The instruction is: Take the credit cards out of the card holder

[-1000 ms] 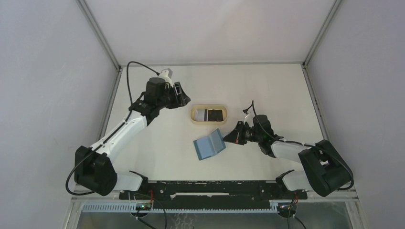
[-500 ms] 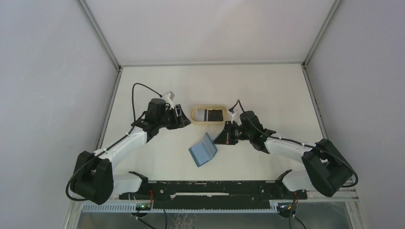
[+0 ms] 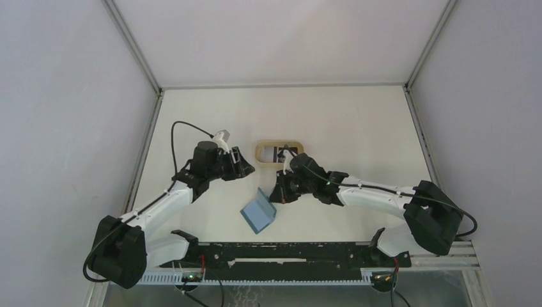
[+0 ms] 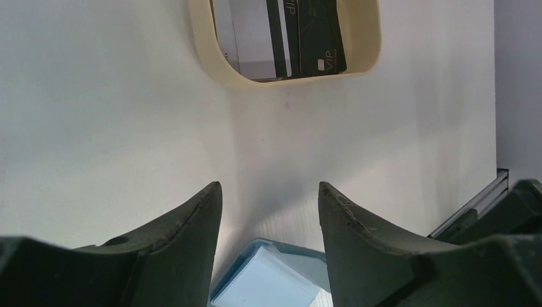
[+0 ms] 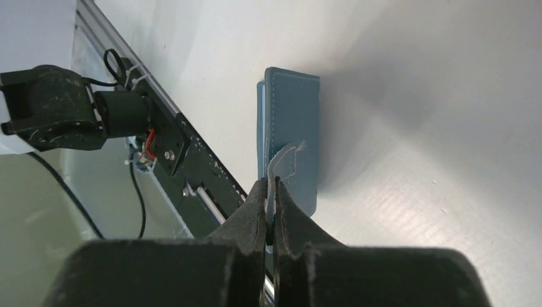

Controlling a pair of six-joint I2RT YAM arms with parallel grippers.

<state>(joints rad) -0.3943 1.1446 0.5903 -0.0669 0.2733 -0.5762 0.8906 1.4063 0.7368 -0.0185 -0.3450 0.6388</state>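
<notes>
A teal-blue wallet [image 5: 294, 128] with pale stitching is seen just ahead of the black right gripper [image 5: 270, 192], a whitish tab [image 5: 286, 161] being caught between its fingers. Its light-blue lining [image 4: 268, 284] is shown just below the dark left gripper [image 4: 268, 192]. Beyond that gripper, a cream tray [image 4: 199, 45] is seen holding a black card [image 4: 323, 32] with white lettering and a pale grey card [image 4: 252, 32] with a black stripe.

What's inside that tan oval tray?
In the tray I can see a white card with a dark stripe and a black card marked VIP. Anything under them is covered.
</notes>
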